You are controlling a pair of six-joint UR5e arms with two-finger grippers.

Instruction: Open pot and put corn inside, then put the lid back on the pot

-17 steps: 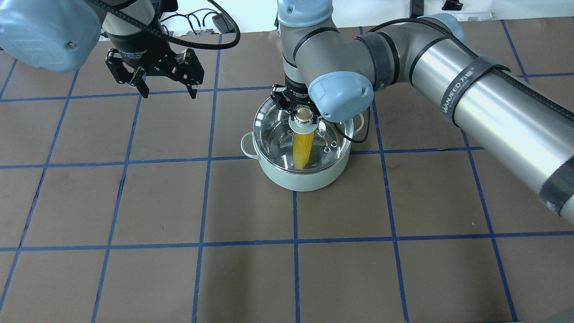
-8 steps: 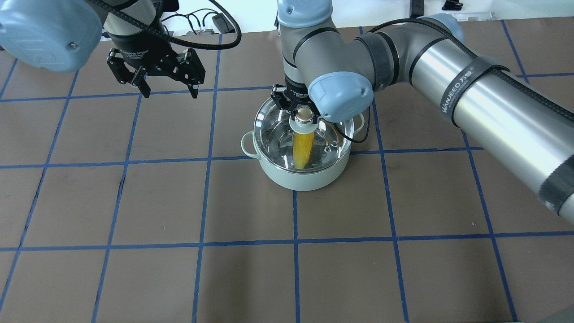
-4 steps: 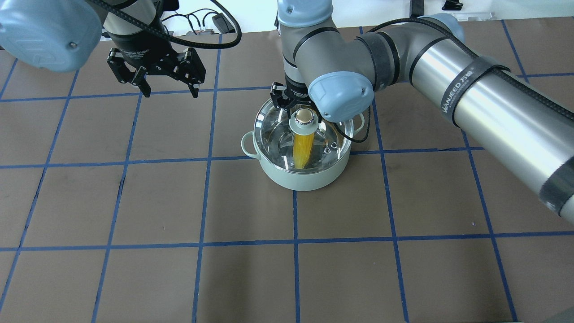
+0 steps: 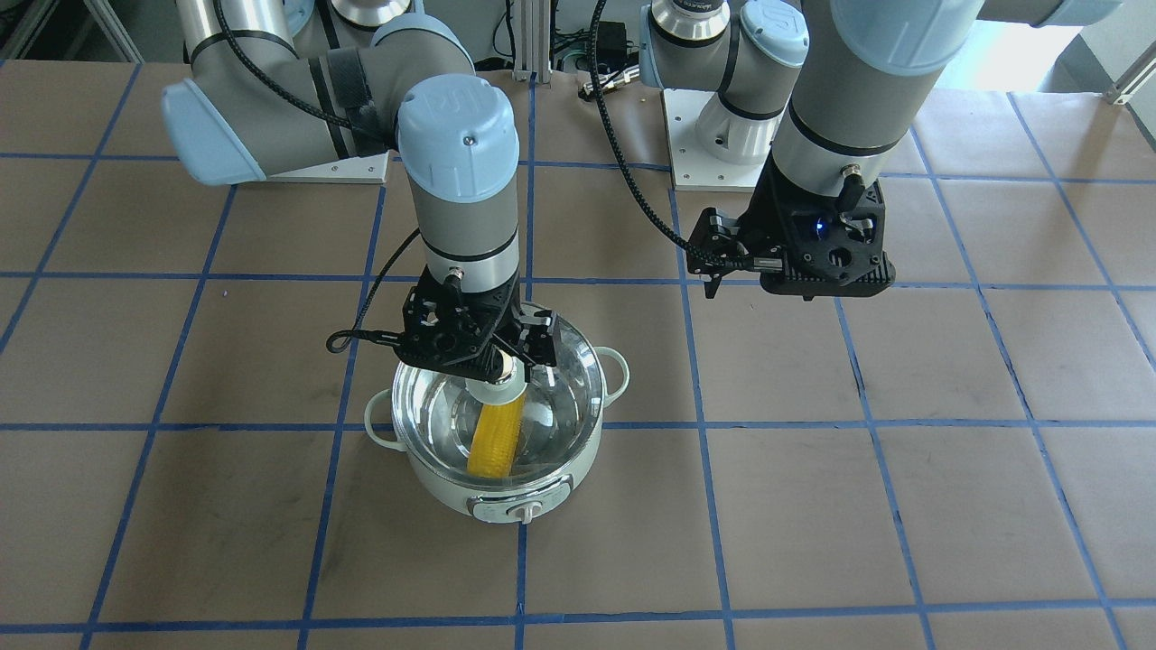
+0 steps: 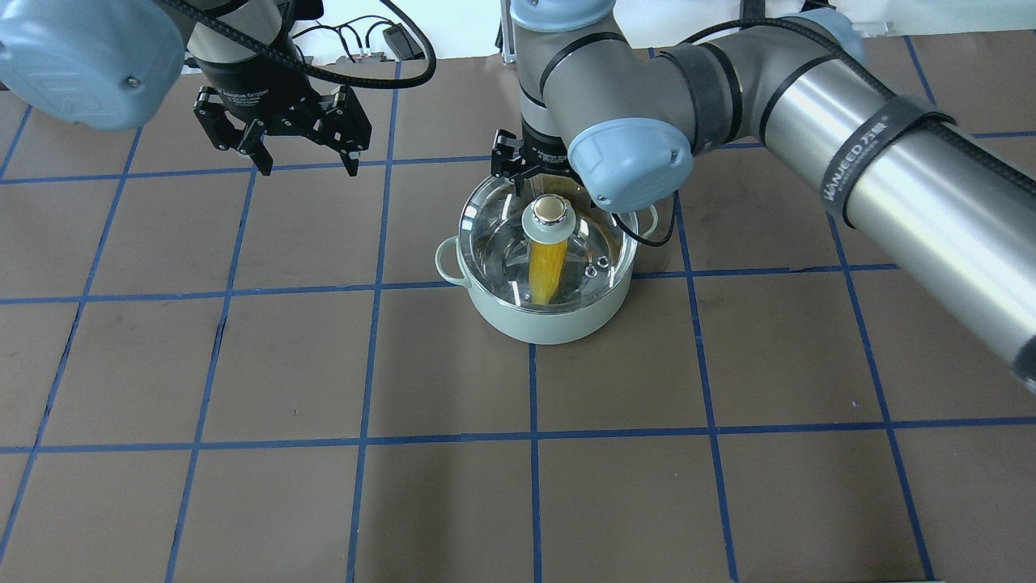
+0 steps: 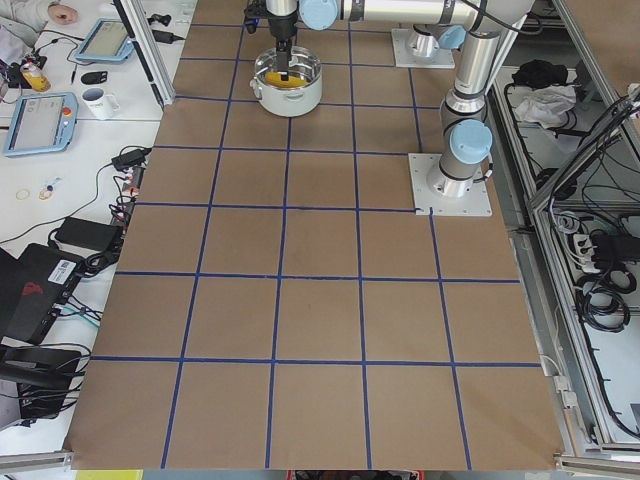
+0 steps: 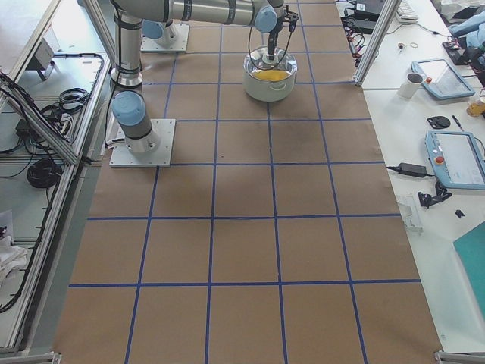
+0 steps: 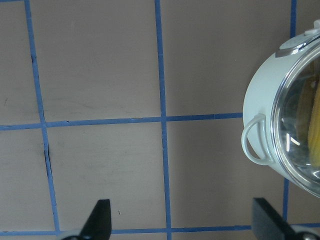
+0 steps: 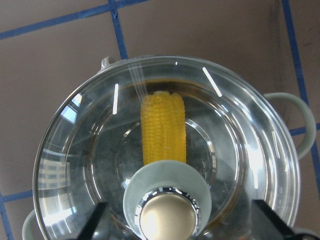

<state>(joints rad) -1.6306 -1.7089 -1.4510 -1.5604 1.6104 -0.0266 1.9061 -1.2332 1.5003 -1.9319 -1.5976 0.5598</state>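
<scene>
The pale mint-green pot (image 5: 550, 320) stands mid-table with the clear glass lid (image 5: 502, 243) seated on it. The yellow corn (image 5: 545, 271) lies inside, seen through the glass. My right gripper (image 5: 541, 180) is open just above and behind the gold-beige knob (image 5: 549, 209) and touches nothing. In the right wrist view its fingers (image 9: 97, 220) stand wide on either side of the knob (image 9: 167, 220), over the corn (image 9: 162, 130). My left gripper (image 5: 279, 154) is open and empty, left of the pot and behind it. The pot's side (image 8: 260, 100) shows at the right of the left wrist view.
The table is brown paper with a blue tape grid (image 5: 368, 364). The arm bases (image 4: 713, 135) stand at the robot's side. Tablets and a mug (image 6: 97, 100) lie on a bench across the table from the arm bases.
My right gripper has come off the lid's knob and drawn up and back from it. The lid stays on the pot. My left gripper has hardly moved.
</scene>
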